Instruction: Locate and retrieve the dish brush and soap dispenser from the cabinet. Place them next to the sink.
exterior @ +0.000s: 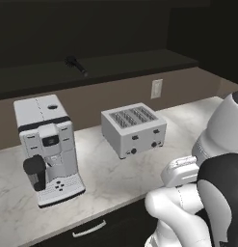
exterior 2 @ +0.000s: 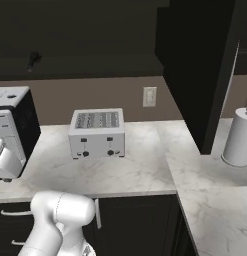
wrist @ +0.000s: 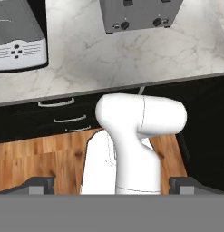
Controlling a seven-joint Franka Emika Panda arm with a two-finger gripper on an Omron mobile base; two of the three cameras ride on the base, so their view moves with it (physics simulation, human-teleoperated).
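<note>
Nearest the cam, in the hand view, the gripper (wrist: 111,183) is being held w/ jaws spread wide & nothing btwn them, aimed down over the wood floor and the black drawer fronts, below the counter edge. Further out, the marble counter (exterior: 101,173) is being occupied by the coffee machine (exterior: 46,149) at left and the toaster (exterior: 133,129) at centre, w/ open marble btwn and in front of them. Beyond and higher, the dish brush (exterior: 76,65) is lying on the dark shelf of the cabinet (exterior: 139,60), above & behind the coffee machine, well apart from the claw: up, forward and to the left of it. Its long axis is running diagonally along the shelf, head toward the back-left, handle toward the front-right. Judged: a long upward reach is being called for, passing over the coffee machine's top w/ the shelf's front lip to clear. A white cylinder (exterior 2: 238,137) is standing far right on the counter. Soap dispenser & sink: cannot be told from here.
</note>
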